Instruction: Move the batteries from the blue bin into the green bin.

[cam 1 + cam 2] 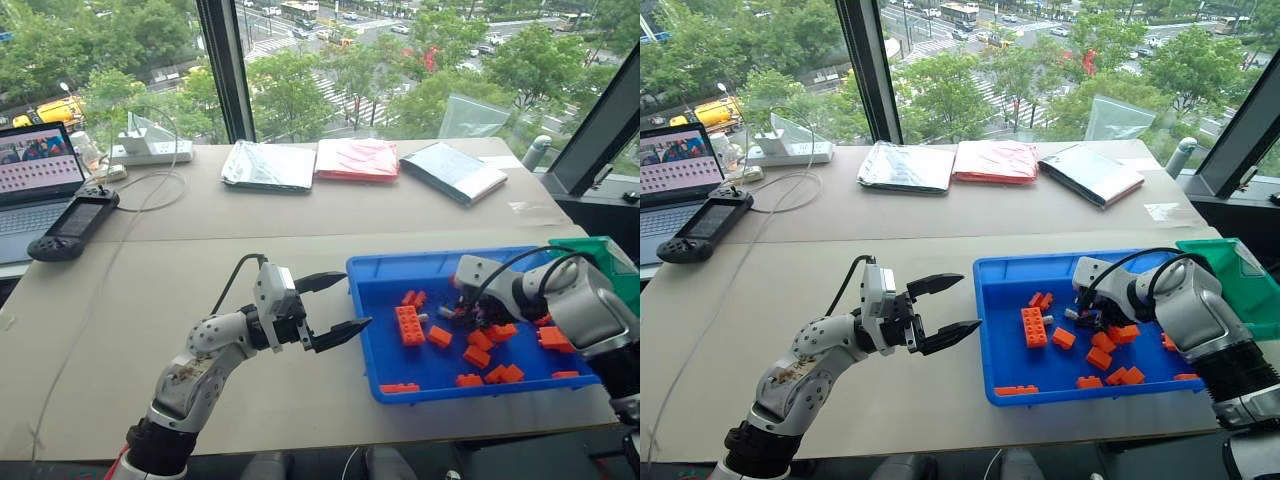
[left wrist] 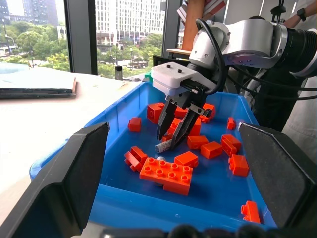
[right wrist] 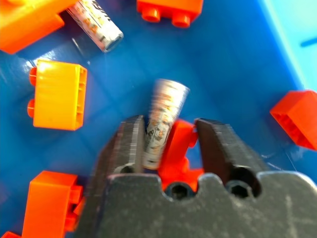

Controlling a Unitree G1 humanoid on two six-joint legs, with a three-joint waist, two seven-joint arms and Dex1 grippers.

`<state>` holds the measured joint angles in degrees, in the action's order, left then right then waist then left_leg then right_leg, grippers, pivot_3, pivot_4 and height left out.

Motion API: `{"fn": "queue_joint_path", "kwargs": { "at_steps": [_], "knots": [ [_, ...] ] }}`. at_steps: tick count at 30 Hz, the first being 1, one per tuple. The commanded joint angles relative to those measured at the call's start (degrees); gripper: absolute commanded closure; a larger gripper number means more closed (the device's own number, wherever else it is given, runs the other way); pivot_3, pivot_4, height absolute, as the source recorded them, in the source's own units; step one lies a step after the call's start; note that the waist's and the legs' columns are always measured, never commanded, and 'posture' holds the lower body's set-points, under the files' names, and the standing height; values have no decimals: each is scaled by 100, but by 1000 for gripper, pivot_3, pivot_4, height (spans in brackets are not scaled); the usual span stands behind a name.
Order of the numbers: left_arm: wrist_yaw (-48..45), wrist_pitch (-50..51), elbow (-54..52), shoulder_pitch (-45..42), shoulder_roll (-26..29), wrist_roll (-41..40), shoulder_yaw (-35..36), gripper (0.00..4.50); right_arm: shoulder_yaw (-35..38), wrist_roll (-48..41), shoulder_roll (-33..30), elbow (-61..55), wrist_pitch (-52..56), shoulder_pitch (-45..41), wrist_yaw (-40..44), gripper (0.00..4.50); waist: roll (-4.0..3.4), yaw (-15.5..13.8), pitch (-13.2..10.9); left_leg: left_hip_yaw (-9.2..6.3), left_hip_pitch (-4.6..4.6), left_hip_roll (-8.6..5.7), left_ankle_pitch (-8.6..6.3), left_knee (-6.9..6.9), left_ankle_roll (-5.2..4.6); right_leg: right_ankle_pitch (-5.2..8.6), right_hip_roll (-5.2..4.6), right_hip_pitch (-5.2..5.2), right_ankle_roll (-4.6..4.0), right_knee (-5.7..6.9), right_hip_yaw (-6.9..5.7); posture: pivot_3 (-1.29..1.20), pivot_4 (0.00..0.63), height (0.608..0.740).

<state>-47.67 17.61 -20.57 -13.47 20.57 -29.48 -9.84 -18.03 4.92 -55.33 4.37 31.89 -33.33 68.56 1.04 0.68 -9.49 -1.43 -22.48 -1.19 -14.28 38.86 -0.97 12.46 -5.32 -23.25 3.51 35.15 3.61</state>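
The right claw [image 3: 168, 144] is closing around a silver battery [image 3: 161, 121] inside the blue bin [image 1: 372, 340]; another battery [image 3: 94, 22] is lying nearby among orange bricks [image 1: 409, 325]. The green bin [image 1: 615, 262] is waiting at far right. The left claw [image 1: 338, 305] is hovering released.

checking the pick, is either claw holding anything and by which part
The right claw has one end of a battery in it, but a firm grip cannot be told. The left claw holds nothing.
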Motion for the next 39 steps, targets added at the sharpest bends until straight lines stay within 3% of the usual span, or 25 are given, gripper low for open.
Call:
{"fn": "queue_joint_path", "kwargs": {
  "at_steps": [1, 14, 16, 21, 31, 34, 39],
  "knots": [
    [25, -42, -216, -5, -10, -16, 25, 0, -22, 87, 50, 50, -100, -97, 28, 3387, 0, -1, 0, 0, 0, 0, 0, 0, 0, 0, 0, 0, 0, 0, 0, 0, 150, 740],
    [2, -65, -175, 0, -19, -6, 9, 0, 83, 167, 19, -20, -252, -45, -23, 3387, 0, 1, 0, 0, 1, 0, 0, 0, 0, 0, -1, 0, 0, 0, 0, 0, 150, 740],
    [3, -71, -163, -8, -26, -1, 7, 0, 125, 169, 48, 13, -246, -53, -105, 2373, 0, 1, 0, 0, 1, 0, 0, 0, 0, 0, -1, 0, 0, 0, 0, 0, 150, 740],
    [4, -87, -144, -14, -36, 13, 6, 0, 128, 155, 115, 24, -380, -72, -185, 826, 0, 2, 0, 0, 1, 0, 0, 0, 0, 0, -1, 0, 0, 0, 0, 0, 150, 740],
    [16, -112, -122, 2, -70, 47, 9, 0, -150, 324, 249, 116, -693, -238, 49, 826, 0, 4, 0, 0, 1, 0, 0, 0, 0, 0, 0, 0, 0, 0, 0, 0, 150, 740],
    [24, -123, -129, 14, -82, 61, 8, 0, -222, 371, 268, 214, -739, -270, 163, 1555, 0, 4, 0, 0, 2, 0, 0, -1, 0, 0, 0, 1, 0, 0, 0, 0, 150, 740],
    [37, -121, -141, 34, -83, 74, 10, 0, -234, 373, 310, 187, -787, -279, 265, 3175, 0, 1, 0, 0, 3, 0, 0, 0, 0, 0, 0, 2, 0, 0, 0, 0, 150, 740]
  ]
}}
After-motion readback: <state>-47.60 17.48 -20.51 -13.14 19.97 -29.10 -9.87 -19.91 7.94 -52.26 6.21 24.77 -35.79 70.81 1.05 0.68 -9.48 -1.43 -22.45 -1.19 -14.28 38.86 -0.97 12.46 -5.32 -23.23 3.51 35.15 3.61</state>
